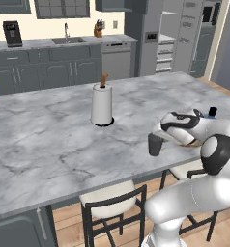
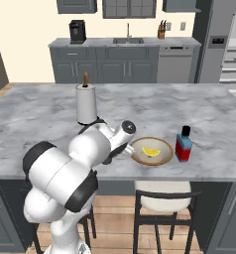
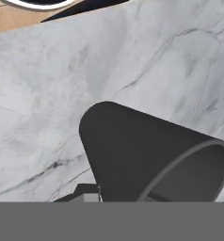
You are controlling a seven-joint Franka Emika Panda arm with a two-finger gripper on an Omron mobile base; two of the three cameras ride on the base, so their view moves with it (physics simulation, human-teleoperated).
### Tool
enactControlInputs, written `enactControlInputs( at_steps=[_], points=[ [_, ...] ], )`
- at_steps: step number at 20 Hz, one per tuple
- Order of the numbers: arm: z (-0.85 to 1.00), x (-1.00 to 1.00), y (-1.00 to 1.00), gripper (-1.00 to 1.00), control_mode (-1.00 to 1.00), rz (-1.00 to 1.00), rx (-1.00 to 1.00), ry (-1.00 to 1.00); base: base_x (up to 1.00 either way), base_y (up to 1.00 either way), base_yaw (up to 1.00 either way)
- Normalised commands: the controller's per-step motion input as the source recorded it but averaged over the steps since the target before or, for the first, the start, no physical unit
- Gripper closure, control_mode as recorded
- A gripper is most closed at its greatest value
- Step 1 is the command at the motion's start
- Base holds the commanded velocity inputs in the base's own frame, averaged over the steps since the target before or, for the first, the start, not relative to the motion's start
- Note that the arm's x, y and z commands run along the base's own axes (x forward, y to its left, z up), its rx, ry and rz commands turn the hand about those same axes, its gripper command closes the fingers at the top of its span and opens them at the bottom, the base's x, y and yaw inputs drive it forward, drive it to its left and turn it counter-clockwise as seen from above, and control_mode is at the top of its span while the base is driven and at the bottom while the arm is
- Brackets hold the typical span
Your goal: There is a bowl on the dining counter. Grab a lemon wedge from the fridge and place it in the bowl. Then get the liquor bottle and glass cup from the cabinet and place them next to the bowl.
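Note:
My gripper is shut on the dark grey glass cup, which stands upright at the front edge of the dining counter. In the hand view the cup looms large over the marble, with one fingertip at its side. Just right of my hand lies the tan bowl with the yellow lemon wedge inside. The blue and red liquor bottle stands upright to the right of the bowl, and its black cap pokes up behind my arm. Whether the cup rests on the counter or hangs just above it I cannot tell.
A white paper-towel roll stands mid-counter, left of my hand. Chairs are tucked under the counter's front edge. At the back, the fridge has a door open beside the sink worktop.

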Motion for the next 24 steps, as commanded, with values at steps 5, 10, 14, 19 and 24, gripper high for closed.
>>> enactControlInputs(
  at_steps=[5, 10, 14, 19, 24],
  points=[
    [-0.1, 0.28, 0.0, 1.0, -1.0, 0.0, 0.0, -0.12, 0.0, 0.0, 0.0],
    [-0.23, 0.32, 0.0, 1.0, -1.0, 0.0, 0.0, 0.0, 0.0, 0.0, 0.0],
    [-0.29, 0.31, 0.0, 1.0, -1.0, 0.0, -0.03, 0.11, 0.0, 0.0, 0.0],
    [-0.21, -0.03, 0.04, 1.0, -1.0, 0.0, -0.03, 0.04, 0.0, 0.0, 0.0],
    [0.04, -0.34, 0.12, 1.0, -1.0, 0.0, -0.07, 0.0, 0.0, 0.0, 0.0]
  ],
)
